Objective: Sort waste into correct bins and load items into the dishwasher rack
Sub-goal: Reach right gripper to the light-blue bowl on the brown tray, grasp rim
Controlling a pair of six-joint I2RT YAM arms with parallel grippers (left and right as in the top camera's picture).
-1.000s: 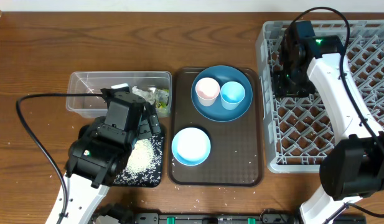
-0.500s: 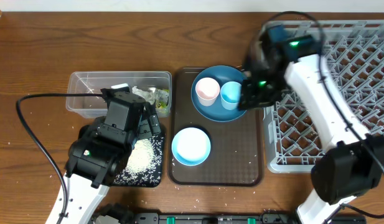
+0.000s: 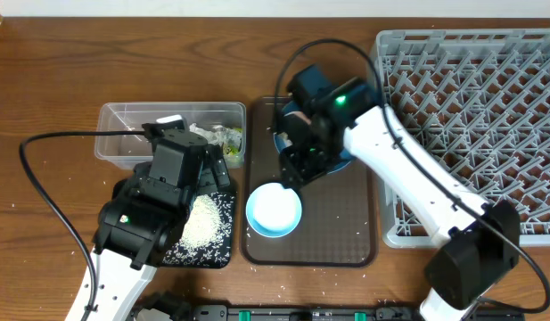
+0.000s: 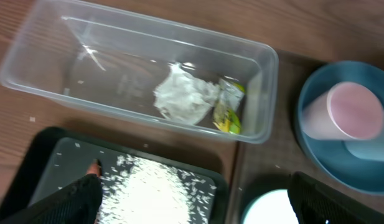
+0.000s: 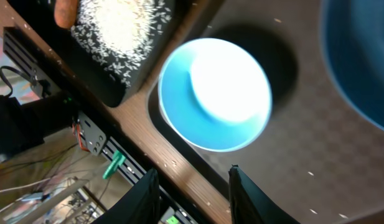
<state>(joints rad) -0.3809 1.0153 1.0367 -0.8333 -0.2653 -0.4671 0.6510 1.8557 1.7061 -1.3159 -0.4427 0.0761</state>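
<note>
Right claw (image 5: pixel 193 182): fingers apart, empty, poised above the pale blue-white round bowl (image 5: pixel 216 93) on the brown serving tray (image 3: pixel 337 234), likely lining up a rim grasp. Left claw (image 4: pixel 195 186): spread, empty, over loose white rice grains (image 4: pixel 154 190) in the black rectangular tray (image 4: pixel 45 155). Grey pegged dishwasher rack (image 3: pixel 488 107): no dishes yet.

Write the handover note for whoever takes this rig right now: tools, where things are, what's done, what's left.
Left tool: open, empty, above the black tray.
Right tool: open, empty, over the brown serving tray, beside the bowl.
Waste: paper wrapper in the clear tub; rice and carrot on the black tray.
Dishes: pink cup and light-blue cup on the blue plate; plate and bowl on the serving tray.
Done: waste looks sorted.
Left: all four dishes go into the dishwasher rack, which holds none.
</note>
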